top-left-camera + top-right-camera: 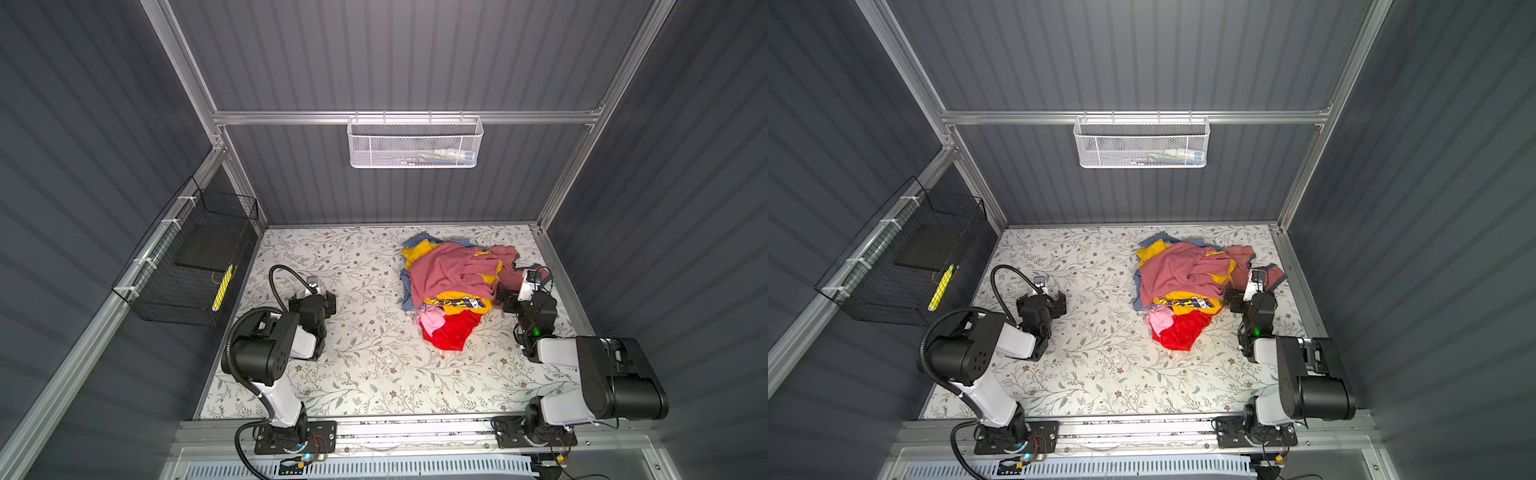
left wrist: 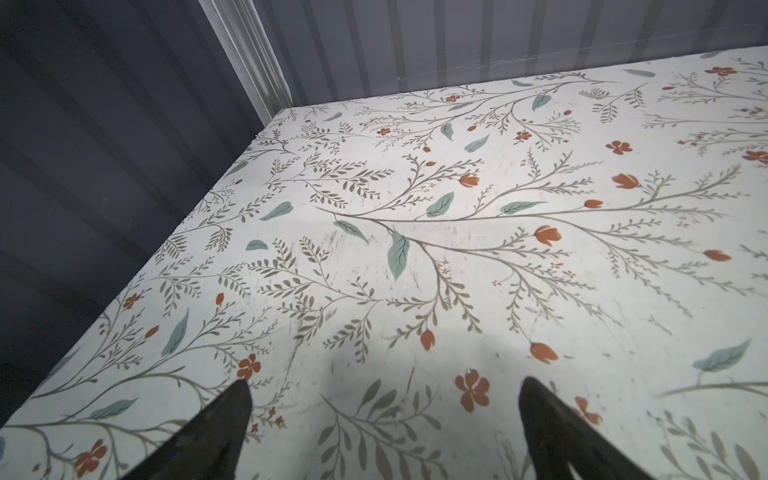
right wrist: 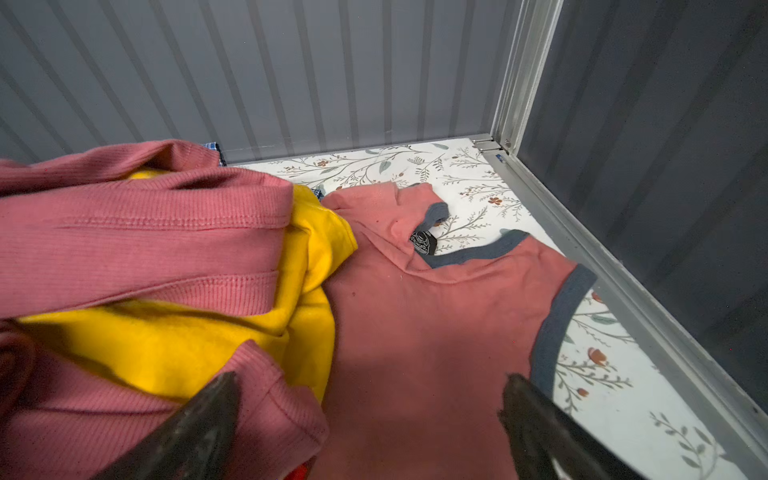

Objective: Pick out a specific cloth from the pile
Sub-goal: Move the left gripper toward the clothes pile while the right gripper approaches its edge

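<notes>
While the pile [image 1: 455, 276] sat heaped on the floral table [image 1: 365, 374], the cloth [image 1: 428, 318], light pink, lay at the pile's near edge, touching the red garment [image 1: 451, 330] and below the yellow one [image 1: 457, 301]. The left gripper [image 2: 384, 419] hung well apart from the pile, jaws wide and empty. The right gripper [image 3: 370, 415] hovered over the pile's dusty-rose garments [image 3: 415, 332], jaws spread, gripping nothing.

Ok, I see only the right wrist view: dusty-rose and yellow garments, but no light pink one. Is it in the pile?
Observer: Yes. In both top views the light pink cloth peeks out at the near edge of the pile, beside the red garment.
Operator: Does something cover it?
Observer: The yellow garment with dark lettering overlaps its far side.
Operator: And the left gripper?
Observer: The left gripper is over bare table, jaws open, apart from the pile.
</notes>
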`<move>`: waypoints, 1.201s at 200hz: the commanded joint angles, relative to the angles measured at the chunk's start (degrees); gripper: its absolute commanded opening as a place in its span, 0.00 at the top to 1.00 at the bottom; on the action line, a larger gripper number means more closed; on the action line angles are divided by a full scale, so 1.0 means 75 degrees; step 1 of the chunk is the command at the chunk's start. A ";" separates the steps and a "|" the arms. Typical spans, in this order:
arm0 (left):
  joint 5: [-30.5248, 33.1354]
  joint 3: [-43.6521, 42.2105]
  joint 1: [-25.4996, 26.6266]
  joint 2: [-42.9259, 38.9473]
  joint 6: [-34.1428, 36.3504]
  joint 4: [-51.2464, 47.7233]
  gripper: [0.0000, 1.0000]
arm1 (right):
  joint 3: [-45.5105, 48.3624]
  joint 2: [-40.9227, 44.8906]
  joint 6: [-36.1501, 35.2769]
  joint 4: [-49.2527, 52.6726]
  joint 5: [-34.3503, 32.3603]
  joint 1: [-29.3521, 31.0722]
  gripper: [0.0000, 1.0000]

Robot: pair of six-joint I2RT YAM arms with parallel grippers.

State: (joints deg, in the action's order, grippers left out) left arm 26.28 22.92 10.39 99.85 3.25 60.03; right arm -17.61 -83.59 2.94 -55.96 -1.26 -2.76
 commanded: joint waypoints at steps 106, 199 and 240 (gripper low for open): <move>0.0032 0.0150 -0.0059 -0.0120 -0.0121 -0.0038 0.00 | -0.0169 0.0000 -0.0029 0.0056 0.0216 -0.0085 0.01; -0.0396 0.0344 -0.0331 -0.0168 -0.0317 -0.0551 0.00 | -0.0156 -0.0005 0.0018 0.0056 0.0414 -0.0177 0.01; 0.0002 0.0617 -0.0302 -0.1087 -0.0449 -0.1769 0.00 | -0.0024 0.0172 0.0263 -0.0098 0.0168 -0.0255 0.01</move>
State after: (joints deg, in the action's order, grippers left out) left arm 24.23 24.45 8.25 98.72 1.69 55.07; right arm -17.76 -83.59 3.07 -55.68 1.13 -3.81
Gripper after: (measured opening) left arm 0.999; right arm 0.991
